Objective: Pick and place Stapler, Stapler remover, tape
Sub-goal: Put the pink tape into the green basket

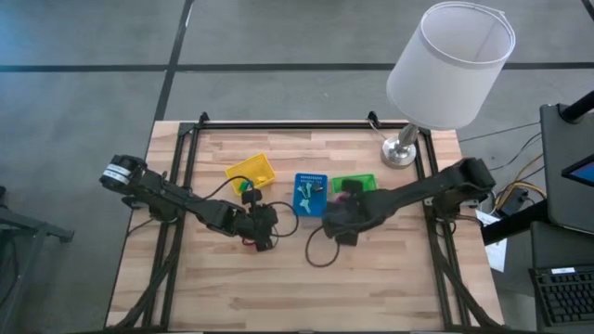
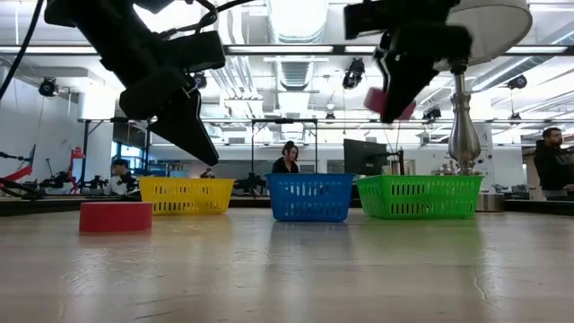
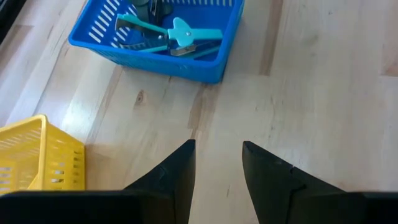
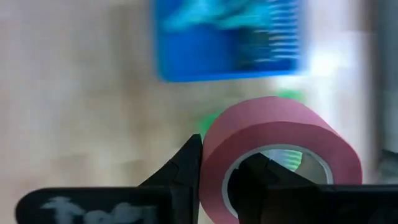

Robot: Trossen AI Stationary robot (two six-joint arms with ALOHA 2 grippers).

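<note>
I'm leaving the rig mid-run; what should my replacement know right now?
Right gripper: shut on the pink ring-shaped tape roll, held in the air near the green slotted plastic basket.
Left gripper: open, holding nothing, above bare table near the yellow slotted plastic basket.
Blue slotted plastic basket: holds a teal-handled staple remover.
Red tape roll: lies on the wooden table, not binned.
Left to do: release the pink roll, probably into the green basket; bin the red roll. The other items cannot be made out.

A red tape roll (image 2: 116,217) lies before 3 baskets (image 2: 309,197).
</note>
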